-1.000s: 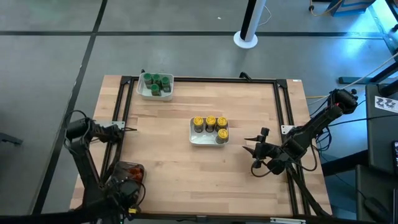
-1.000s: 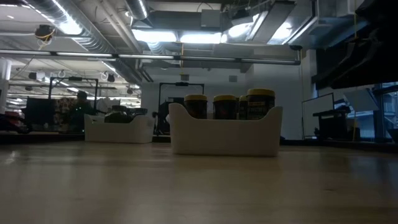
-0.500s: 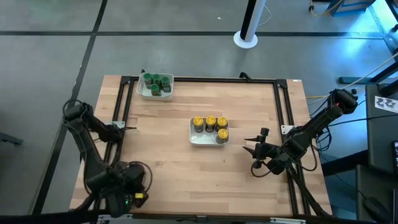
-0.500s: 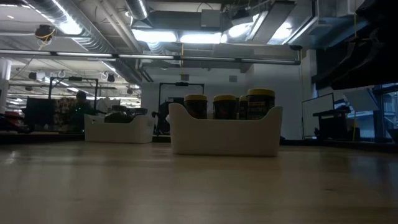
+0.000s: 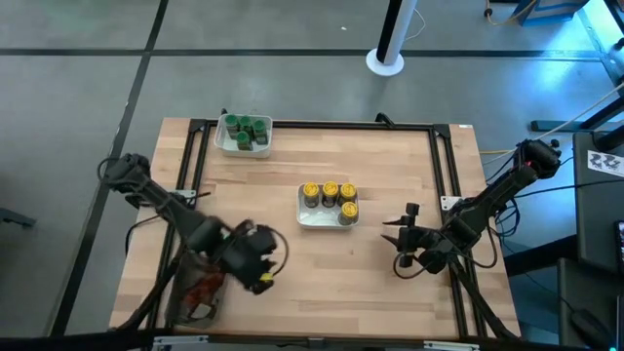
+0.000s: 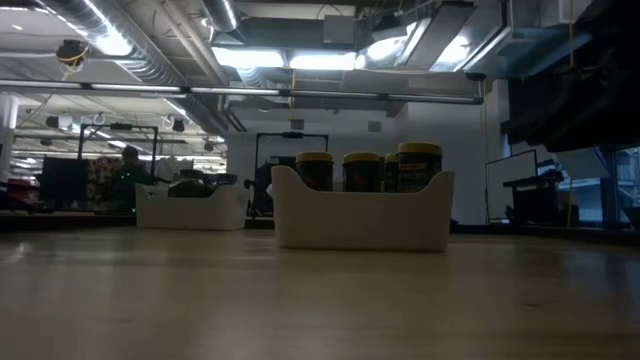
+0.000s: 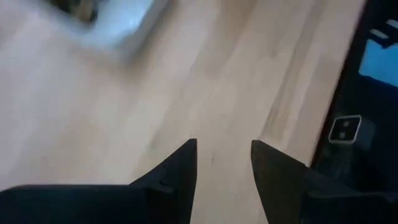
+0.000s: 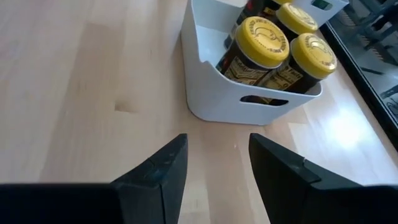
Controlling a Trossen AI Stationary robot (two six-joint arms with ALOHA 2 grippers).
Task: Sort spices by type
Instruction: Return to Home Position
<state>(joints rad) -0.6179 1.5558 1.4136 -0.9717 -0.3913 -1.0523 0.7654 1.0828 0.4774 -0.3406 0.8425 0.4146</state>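
Several yellow-lidded jars (image 5: 330, 196) stand in a white tray (image 5: 314, 220) at mid-table, close ahead in the right wrist view as jars (image 8: 273, 46). Several green-lidded jars (image 5: 244, 130) fill a second white tray (image 5: 226, 146) at the far left. Red-orange packets (image 5: 202, 289) lie in a clear tub (image 5: 185, 310) at the near left corner. My left gripper (image 5: 268, 255) hangs open above bare wood, right of the tub, with nothing between its fingers (image 7: 184, 167). My right gripper (image 5: 390, 231) waits open, right of the yellow-lid tray.
A black frame (image 5: 448, 175) runs round the wooden tabletop. Bare wood lies between the two trays and along the near edge. The low view shows the yellow-lid tray (image 6: 360, 220) in front and the other tray (image 6: 190, 210) farther back.
My left gripper has swung from above the tub at the near left corner toward the table's right, rising and rolling as it went. It now hangs over bare wood, and the tub with its packets lies uncovered.
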